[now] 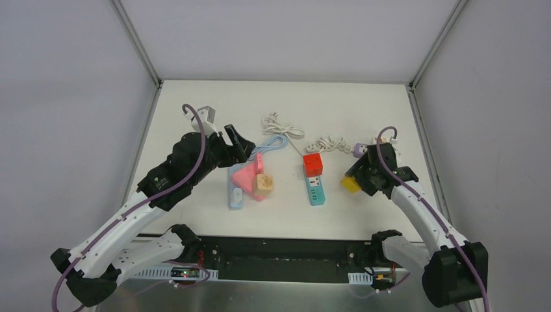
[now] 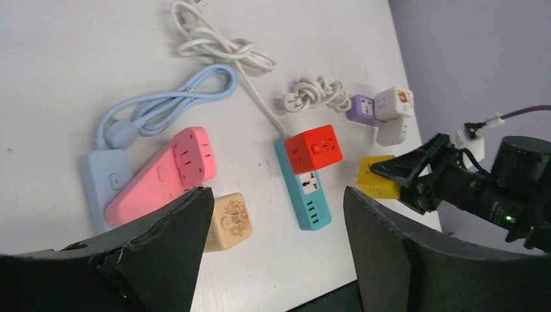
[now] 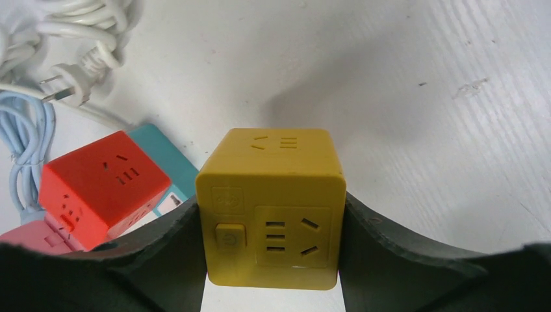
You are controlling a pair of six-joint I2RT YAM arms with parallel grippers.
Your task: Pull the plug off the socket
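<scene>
Item: yellow cube plug [image 3: 269,208], gripped by R pincer [image 1: 361,174], just right of teal socket strip [image 1: 316,190], apart from it; red cube [image 1: 312,164] on strip's far end. L pincer [image 2: 278,195] spread wide, empty, above pink strip [image 1: 245,175].

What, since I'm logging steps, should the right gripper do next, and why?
Probably set the yellow cube down on bare table and let go: the right gripper grips it clear of the teal strip, so it looks already unplugged.
</scene>
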